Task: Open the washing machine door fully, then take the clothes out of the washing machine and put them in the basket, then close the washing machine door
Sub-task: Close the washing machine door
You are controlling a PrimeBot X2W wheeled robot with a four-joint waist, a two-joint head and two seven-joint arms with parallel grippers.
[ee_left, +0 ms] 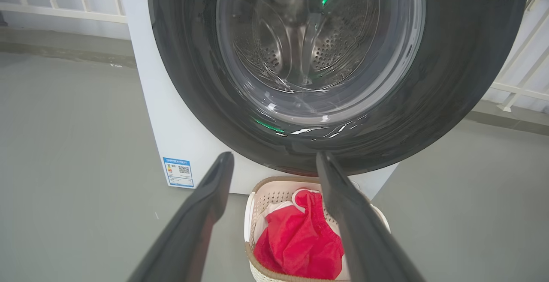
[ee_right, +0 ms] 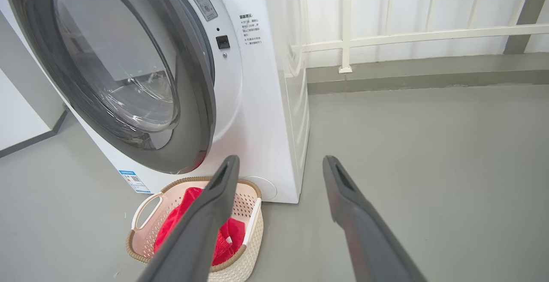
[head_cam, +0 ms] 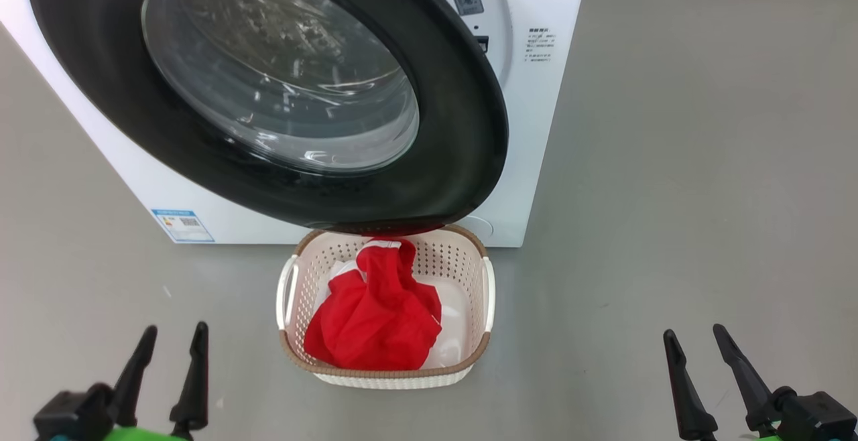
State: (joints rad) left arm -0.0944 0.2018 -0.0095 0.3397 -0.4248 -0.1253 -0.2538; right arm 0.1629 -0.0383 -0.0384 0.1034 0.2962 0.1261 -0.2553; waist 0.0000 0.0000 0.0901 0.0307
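The left gripper [head_cam: 175, 326] and the right gripper [head_cam: 694, 329] are hanging low, jaws spread.
In the head view the left one is sitting at seven o'clock and the right at five o'clock, each pointing its two dark fingers toward twelve and gripping nothing.

The top edge cuts off the washing machine door [head_cam: 268, 86]. Its rim hides the basket [head_cam: 402, 377] far edge. The blue label [head_cam: 182, 224] print is too small to read.

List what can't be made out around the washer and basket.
- Drum, left wrist view: glass reflections blur its contents.
- Blue label sticker, head view: print too small.
- Basket far rim, head view: under the washing machine door.
- Clothes, left wrist view: partly behind the left gripper, cut by the bottom edge.
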